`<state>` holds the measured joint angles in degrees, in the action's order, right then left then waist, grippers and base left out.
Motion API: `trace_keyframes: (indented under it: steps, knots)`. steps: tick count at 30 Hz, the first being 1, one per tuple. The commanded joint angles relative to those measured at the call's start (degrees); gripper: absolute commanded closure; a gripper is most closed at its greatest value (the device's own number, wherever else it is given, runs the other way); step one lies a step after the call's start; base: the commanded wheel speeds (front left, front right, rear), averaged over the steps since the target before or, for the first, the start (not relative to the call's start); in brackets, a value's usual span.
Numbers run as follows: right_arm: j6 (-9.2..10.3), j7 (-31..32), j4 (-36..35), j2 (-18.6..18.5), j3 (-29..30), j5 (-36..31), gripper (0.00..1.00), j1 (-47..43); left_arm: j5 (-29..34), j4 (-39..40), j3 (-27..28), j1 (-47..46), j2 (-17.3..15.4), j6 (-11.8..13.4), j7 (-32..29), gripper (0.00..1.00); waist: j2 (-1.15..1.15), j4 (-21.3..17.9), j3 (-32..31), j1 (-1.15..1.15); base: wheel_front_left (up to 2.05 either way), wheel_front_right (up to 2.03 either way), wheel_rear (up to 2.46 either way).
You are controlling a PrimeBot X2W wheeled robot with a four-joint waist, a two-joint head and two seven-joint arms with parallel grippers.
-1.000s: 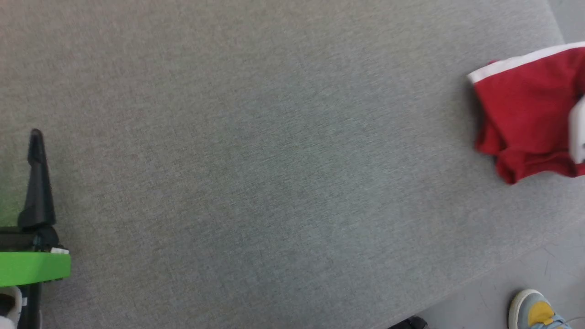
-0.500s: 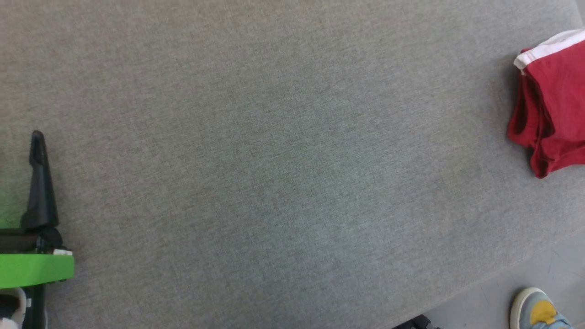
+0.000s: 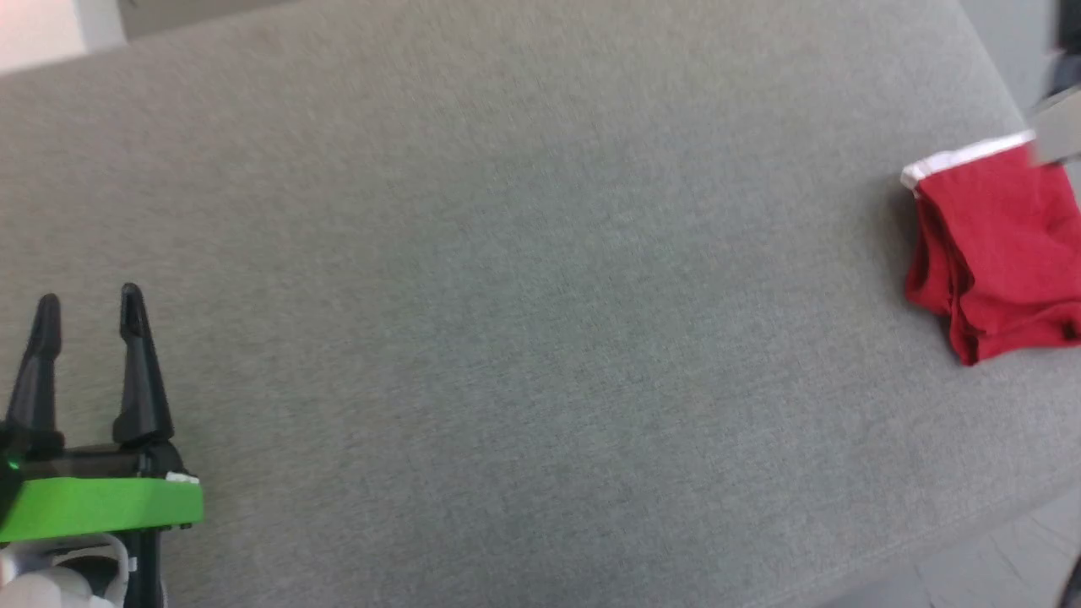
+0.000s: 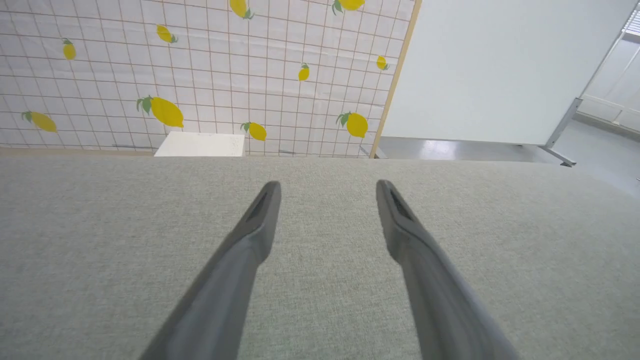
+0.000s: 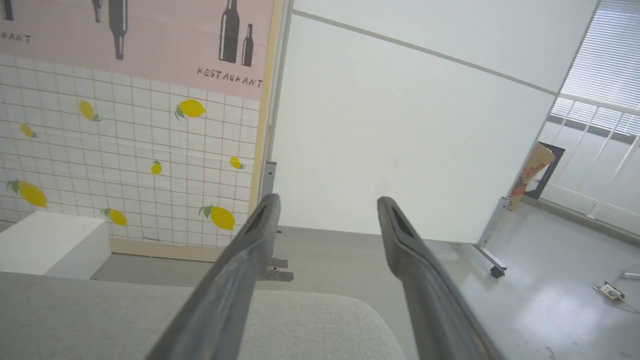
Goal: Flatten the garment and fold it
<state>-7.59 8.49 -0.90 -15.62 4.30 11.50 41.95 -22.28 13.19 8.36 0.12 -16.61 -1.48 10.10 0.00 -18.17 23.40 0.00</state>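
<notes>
**A:** How does the garment look to you?

**B:** You have the garment (image 3: 996,245) at the far right of the head view, on the grey fabric surface (image 3: 540,295), near its right end. It is a compact red bundle of stacked layers. The folded edges show along its left and lower sides, and a white stripe (image 3: 963,157) runs along its top edge. Its right part runs off the frame. A blurred pale grey shape (image 3: 1056,135) overlaps its upper right corner, and you cannot tell what that is.

**A:** And the tools?

**B:** Your left gripper (image 3: 89,302) sits at the lower left, well apart from the garment. Its fingers (image 3: 139,380) are spread wide with only bare surface between them. Your right gripper (image 5: 328,201) stands just as wide in its wrist view, with nothing between the fingers. It points past the surface's rounded end toward a white panel (image 5: 400,140).

**A:** What differs from a second ago?

**B:** The whole head view has shifted, so the camera has moved. A second ago you saw one left finger, and now you see both. Back then a pale piece covered the garment's right edge, whereas now the pale blur sits at its top corner. The garment also showed a longer stripe and a wider red face. It reads as narrower now, though the shifted view may account for that.
</notes>
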Motion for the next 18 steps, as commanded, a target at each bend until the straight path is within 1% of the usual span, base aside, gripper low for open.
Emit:
trace_keyframes:
  steps: [1, 4, 8, 10, 14, 18]
  knots:
    - [0.1, -1.8, -1.7, 2.3, -1.6, 0.3, 0.0, -2.3, 0.5, -0.6, -0.2, -0.8, 0.5, 0.3, 0.7, 0.0, 0.0, 4.1, -6.9, 0.0, 0.0, 0.0, 0.0]
    - [0.1, -5.6, -3.8, 6.1, -4.7, 0.3, 0.0, -5.9, 0.4, -1.8, -0.6, -1.1, 1.2, 0.7, 1.2, 0.0, 0.0, 5.8, -9.1, 0.0, 0.0, 0.0, 0.0]
    - [0.1, -10.2, -3.5, 10.2, -5.6, -0.6, 0.0, -10.6, 0.4, -3.5, -1.1, -1.7, 1.9, 1.0, 1.7, 0.0, 0.0, 8.4, -11.4, 0.0, 0.0, 0.0, 0.0]
    - [0.1, -12.9, -2.7, 11.5, -5.7, -0.7, 0.0, -12.6, 0.5, -4.6, -1.4, -2.0, 2.2, 1.2, 1.9, 0.0, 0.0, 9.8, -12.4, 0.0, 0.0, 0.0, 0.0]
    - [0.1, -18.1, 0.0, 12.6, -5.3, -1.8, 0.0, -16.6, 0.9, -6.6, -1.7, -2.7, 2.5, 2.0, 1.9, 0.0, 0.0, 12.4, -14.3, 0.0, 0.0, 0.0, 0.0]
    - [0.1, -20.8, 3.4, 12.7, -5.7, -1.2, 0.0, -20.6, 1.3, -8.2, -2.2, -3.5, 3.4, 3.1, 2.3, 0.0, 0.0, 15.0, -15.9, 0.0, 0.0, 0.0, 0.0]
